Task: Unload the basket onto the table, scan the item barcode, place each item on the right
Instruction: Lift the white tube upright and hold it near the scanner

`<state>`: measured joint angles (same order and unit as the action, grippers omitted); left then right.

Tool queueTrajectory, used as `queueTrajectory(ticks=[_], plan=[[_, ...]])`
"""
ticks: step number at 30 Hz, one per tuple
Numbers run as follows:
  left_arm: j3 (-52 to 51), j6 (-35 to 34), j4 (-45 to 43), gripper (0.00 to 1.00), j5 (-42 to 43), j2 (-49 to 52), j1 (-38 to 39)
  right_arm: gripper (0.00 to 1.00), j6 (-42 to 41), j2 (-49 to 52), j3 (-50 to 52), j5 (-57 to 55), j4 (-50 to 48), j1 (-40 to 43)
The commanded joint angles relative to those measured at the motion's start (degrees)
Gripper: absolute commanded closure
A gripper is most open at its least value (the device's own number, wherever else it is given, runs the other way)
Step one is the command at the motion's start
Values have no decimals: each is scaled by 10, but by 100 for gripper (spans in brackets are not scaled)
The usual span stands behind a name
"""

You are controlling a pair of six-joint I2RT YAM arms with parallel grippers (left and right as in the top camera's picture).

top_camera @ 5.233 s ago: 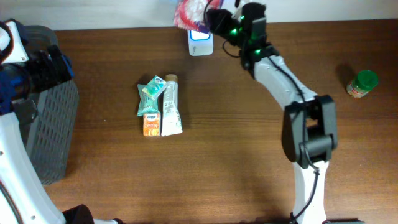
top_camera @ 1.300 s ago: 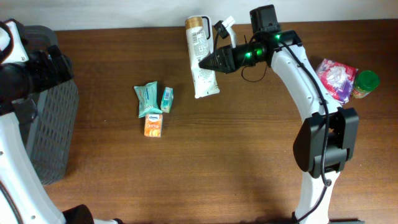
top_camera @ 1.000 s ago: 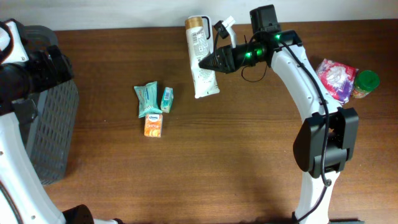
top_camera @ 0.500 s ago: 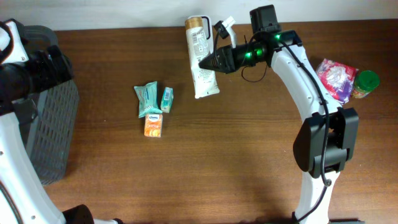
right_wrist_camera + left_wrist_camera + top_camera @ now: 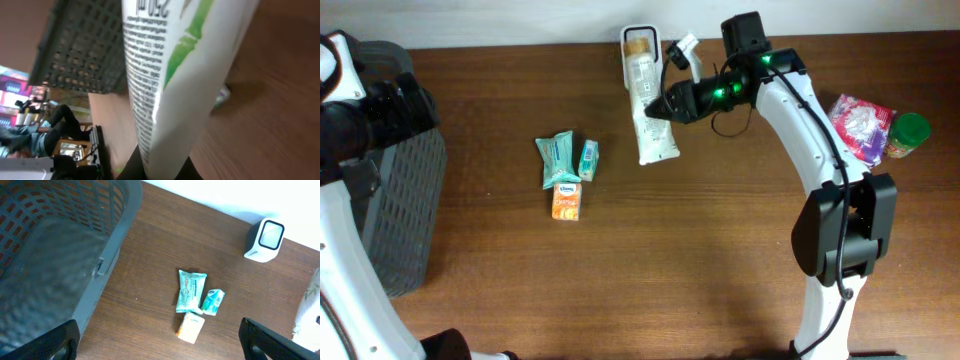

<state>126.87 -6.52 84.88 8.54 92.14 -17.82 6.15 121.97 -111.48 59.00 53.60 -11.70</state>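
Shifted a touch right and down in the overhead view, the tube (image 5: 654,135) now lets the scanner's (image 5: 265,240) white outline show around its capped end at the top centre. My right gripper (image 5: 667,104) is clamped on the tube partway along its side, holding it off the tabletop (image 5: 700,250). My left gripper (image 5: 157,330) hangs with its fingers wide apart, holding nothing, over by the basket (image 5: 405,200) at the left edge.

Here's what worries me. From my wrist view I see small print and a green leaf, but no barcode, so I can't tell whether the code faces the scanner's window at all. It may be turned away, and then nothing reads. The tube looks soft, too. I'm pinching one side of it, so it could sag or slip if I twist it to find the code. That capped end is also close to the scanner, and a careless swing could knock it.
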Motion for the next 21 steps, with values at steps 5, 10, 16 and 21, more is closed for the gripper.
queueTrajectory(ticks=[5,10,16,21], plan=[[6,-2,1,1,0,-7,-2,96,-256,-35,25,-754,118,-68],[6,-2,1,1,0,-7,-2,96,-266,-20,182,-873,56,-89],[6,-2,1,1,0,-7,-2,84,-266,-16,210,-793,26,-116],[6,-2,1,1,0,-7,-2,55,-264,-17,186,-705,12,-161]])
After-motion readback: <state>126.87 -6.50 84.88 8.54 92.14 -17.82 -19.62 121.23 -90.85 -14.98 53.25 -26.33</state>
